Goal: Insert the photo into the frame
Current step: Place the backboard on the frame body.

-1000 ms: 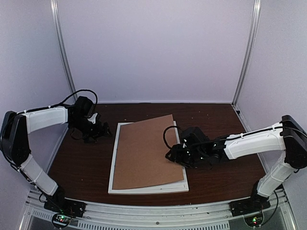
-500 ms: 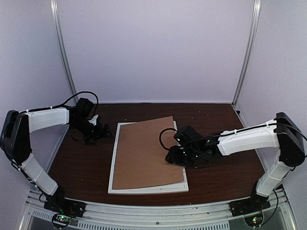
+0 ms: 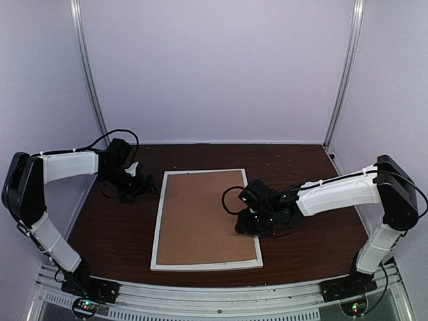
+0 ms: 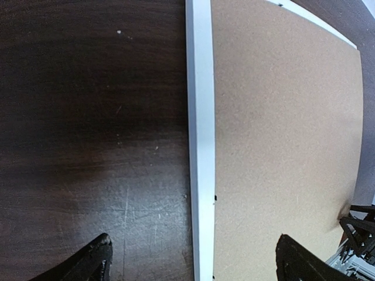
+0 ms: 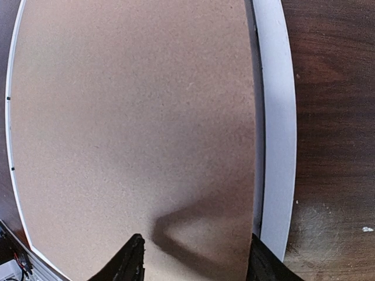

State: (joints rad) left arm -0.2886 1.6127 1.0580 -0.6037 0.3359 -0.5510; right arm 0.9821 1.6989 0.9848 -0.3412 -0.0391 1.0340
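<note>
The white frame [image 3: 158, 231] lies flat on the table with a plain brown backing board [image 3: 204, 217] resting inside it. The photo is out of view. My right gripper [image 3: 249, 219] hovers open over the board's right edge; in the right wrist view its fingertips [image 5: 132, 260] stand apart above the board [image 5: 135, 117], beside the frame's right rail [image 5: 275, 146], with nothing between them. My left gripper [image 3: 137, 184] is wide open just left of the frame. In the left wrist view the left gripper [image 4: 193, 260] straddles the left rail [image 4: 200, 146], with the board [image 4: 281, 134] to its right.
The dark wooden table [image 3: 114, 234] carries the frame near its middle. Pale booth walls and metal posts [image 3: 88, 73] close in the back and sides. A black cable loops over the right gripper's wrist [image 3: 231, 197].
The backing board, tilted with its right edge raised a second ago, now lies flat inside the frame. My right gripper has moved slightly down, and the left arm has barely moved.
</note>
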